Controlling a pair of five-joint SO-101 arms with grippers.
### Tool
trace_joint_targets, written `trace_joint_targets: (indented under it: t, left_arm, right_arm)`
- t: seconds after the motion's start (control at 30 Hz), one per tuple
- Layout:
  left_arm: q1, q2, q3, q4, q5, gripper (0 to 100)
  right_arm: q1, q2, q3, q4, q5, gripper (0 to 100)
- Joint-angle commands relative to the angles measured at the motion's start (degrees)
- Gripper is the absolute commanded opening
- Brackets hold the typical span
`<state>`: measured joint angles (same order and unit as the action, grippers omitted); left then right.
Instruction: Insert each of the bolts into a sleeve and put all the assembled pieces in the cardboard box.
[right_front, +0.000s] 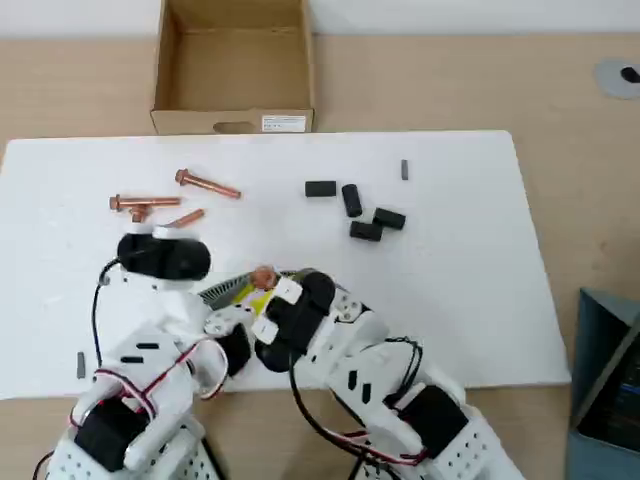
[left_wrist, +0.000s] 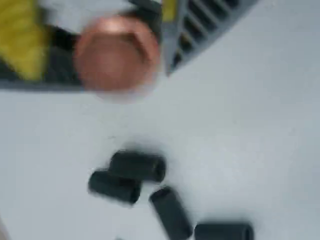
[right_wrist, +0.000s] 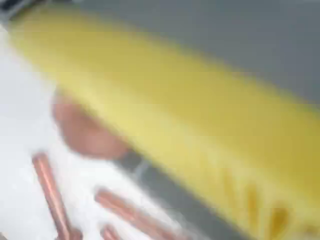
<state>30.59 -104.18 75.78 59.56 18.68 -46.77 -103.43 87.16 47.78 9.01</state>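
The two arms meet low over the near part of the white mat (right_front: 470, 300) that covers much of the wooden desk (right_front: 570, 150). The left fingers (right_front: 228, 290), grey and ribbed, come in from the side where the bolts lie. The right fingers (right_front: 258, 302), marked with yellow, come in from the side of the sleeves. Right where the two meet sits one copper bolt (right_front: 262, 276), lifted off the mat, its round head showing in the high view and facing the left wrist camera. I cannot tell whether either arm's fingers are clenched on it or released. Four loose bolts (right_front: 207, 184) lie on the mat on the left arm's side: two long ones near each other and two more partly hidden. Four black sleeves (right_front: 351, 200) lie in a loose cluster near the mat's middle, well apart from the loose bolts, and the two nearest the arms lie just beside each other. The cardboard box (right_front: 232, 122) stands open on the desk, just beyond the mat's far edge. A small dark strip (right_front: 404, 170) lies on the mat near the sleeves.
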Motion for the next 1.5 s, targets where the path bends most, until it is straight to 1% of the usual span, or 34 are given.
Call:
trace_joint_targets:
  t: [0.0, 0.2, 0.37, 0.4, 0.47, 0.57, 0.6, 0.63, 0.7, 0.83, 0.9, 1.0, 1.1, 1.23, 1.3, 1.47]
  left_arm:
    - [-2.11, -0.04, -0.53, 0.09, -0.44, 23]
    - [-2.2, -0.13, -2.29, 0.09, -0.18, 23]
    - [-2.2, -0.13, -7.03, 0.09, -0.44, 23]
    - [-2.29, -0.13, -8.09, 0.09, -0.7, 22]
    - [-3.78, -0.13, -9.58, 0.0, -3.08, 16]
    - [-8.53, -0.22, -10.9, 0.0, -8.09, 1]
    - [-10.81, -0.22, -10.9, 0.0, -10.11, 0]
    - [-13.45, -0.22, -10.46, 0.09, -11.96, 2]
    - [-19.6, -0.22, -9.93, 0.09, -15.3, 0]
    - [-29.71, -0.22, -4.4, 0.09, -18.73, 0]
    - [-33.23, -0.22, -0.53, 0.09, -18.9, 0]
    - [-35.87, -0.31, 5.36, 0.09, -18.81, 0]
    - [-36.4, -0.31, 9.58, -0.18, -18.73, 0]
    - [-36.22, -0.31, 13.89, -0.26, -18.73, 0]
    - [-36.22, -0.31, 15.74, -0.26, -18.73, 0]
    - [-36.48, -0.31, 18.9, -0.35, -18.73, 0]
  right_arm:
    - [-0.22, -7.08, -0.31, -2.2, 0.44, 0.9]
    - [-0.04, -7.08, -0.22, -2.02, 0.35, 0.9]
    - [0.13, -6.99, -0.13, -1.85, 0.09, 0.9]
    - [0.4, -6.99, -0.13, -1.85, 0.09, 0.9]
    - [2.15, -6.99, -0.13, -1.85, -0.09, 0.9]
    - [7.43, -6.81, -0.13, -1.85, -2.81, 0.9]
    - [9.45, -6.55, -0.13, -1.76, -4.13, 0.9]
    - [11.3, -6.55, -0.13, -1.41, -5.19, 0.9]
    - [13.93, -6.55, -0.22, 0.18, -6.51, 0.9]
    - [18.15, -6.46, -1.54, 3.87, -7.3, 0.9]
    - [20.35, -6.46, -3.56, 5.54, -7.3, 0.9]
    - [22.55, -5.14, -8.31, 7.21, -7.3, 0.9]
    - [22.9, 1.36, -15.87, 9.32, -9.58, 0.9]
    - [22.64, 17.45, -28.88, 9.85, -14.77, 0.9]
    - [22.64, 26.77, -35.47, 9.49, -15.47, 0.9]
    - [22.81, 47.43, -50.33, 4.92, -15.38, 0.9]
